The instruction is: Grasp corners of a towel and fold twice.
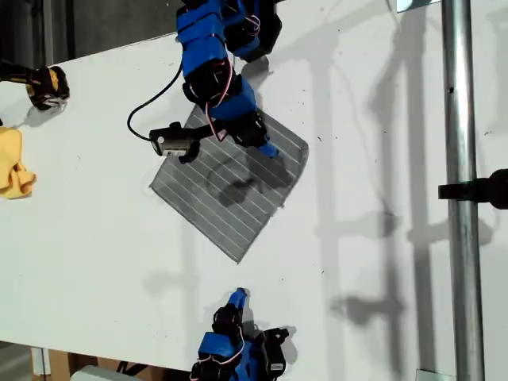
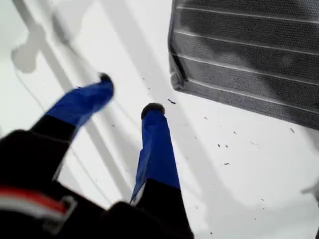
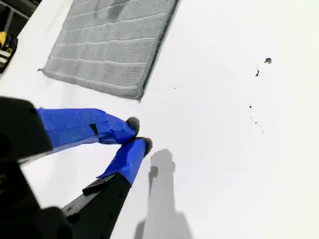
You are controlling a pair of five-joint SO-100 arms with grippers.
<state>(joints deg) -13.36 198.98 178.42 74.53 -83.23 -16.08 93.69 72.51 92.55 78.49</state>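
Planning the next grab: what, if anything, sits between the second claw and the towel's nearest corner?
Nothing visible. Only bare white table separates my second claw from the nearest corner of the towel.

Grey striped cloth on white, blue-taped grippers

The soft square grey towel (image 1: pixel 228 189) carries thin pale parallel stripes and lies on the plain white tabletop (image 1: pixel 381 262), which is flecked with a few dark specks. My first gripper (image 2: pixel 130 99) has bright blue fingers (image 2: pixel 157 149) with black tips over a black body marked by a red and white band; my second gripper (image 3: pixel 138 134) is likewise blue on black. A crumpled plain yellow cloth (image 1: pixel 13 165) sits at the exterior view's left edge, and a shiny silver metal pole (image 1: pixel 460 190) stands at the exterior view's right.
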